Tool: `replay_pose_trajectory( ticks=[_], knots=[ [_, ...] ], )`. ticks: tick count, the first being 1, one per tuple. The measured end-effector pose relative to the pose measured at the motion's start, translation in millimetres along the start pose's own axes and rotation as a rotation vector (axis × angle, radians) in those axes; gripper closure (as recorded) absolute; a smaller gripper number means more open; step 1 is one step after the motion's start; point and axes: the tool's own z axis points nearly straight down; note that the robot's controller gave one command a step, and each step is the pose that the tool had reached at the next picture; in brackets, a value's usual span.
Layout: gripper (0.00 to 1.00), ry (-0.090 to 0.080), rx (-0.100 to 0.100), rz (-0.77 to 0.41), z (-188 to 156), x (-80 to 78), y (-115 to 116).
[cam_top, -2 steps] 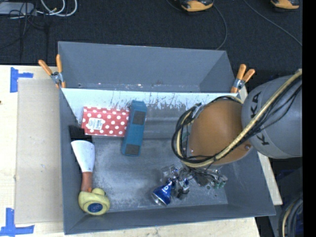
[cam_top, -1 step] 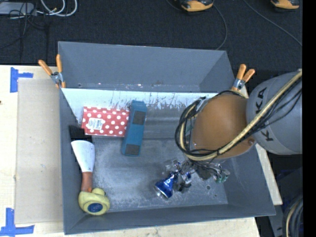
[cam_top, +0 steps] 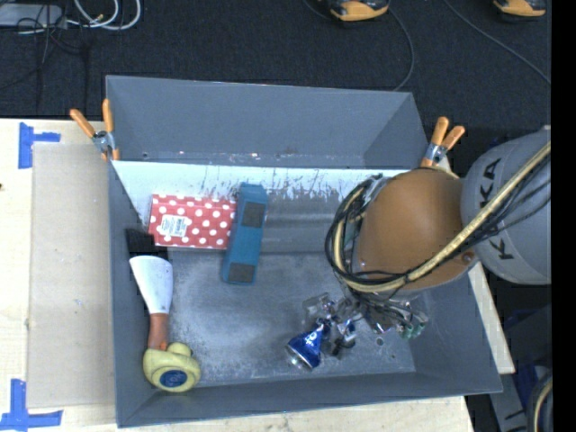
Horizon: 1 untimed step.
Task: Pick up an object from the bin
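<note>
Shine of foil on a small blue object (cam_top: 309,346), crumpled in look and narrowing to one end. Lies on the floor of the bin (cam_top: 270,142), close to the front wall and toward the front-right corner.

Around it, open grey floor on the left side, reaching along the front wall as far as a pale yellow round thing (cam_top: 171,367) in the front-left corner. Also much bare floor in the middle of the bin. Behind that, well apart from the blue object, a blue block (cam_top: 245,234) leaning with its upper end near the rear wall, and just beside it, to the left, a red box (cam_top: 192,221) with white dots. Along the left wall, a white-headed tool (cam_top: 153,286) with a brown handle, running down to the yellow thing.

Just to the right of the small blue object, low over the floor, the gripper (cam_top: 346,327). Touching the object or only next to it: cannot tell. Above the gripper, the orange wrist cover (cam_top: 409,232), with cables (cam_top: 342,241) looped round its left side. How wide the gripper stands, and whether it grips anything: not possible to tell among the tangled metal and shadow.
</note>
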Motion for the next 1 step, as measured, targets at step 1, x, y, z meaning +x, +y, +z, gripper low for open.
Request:
replay_pose_trajectory(
  ticks=[1],
  knots=[
    [1.0,-0.023,0.009,-0.01,-65.6,-22.2,-2.8]
  ],
)
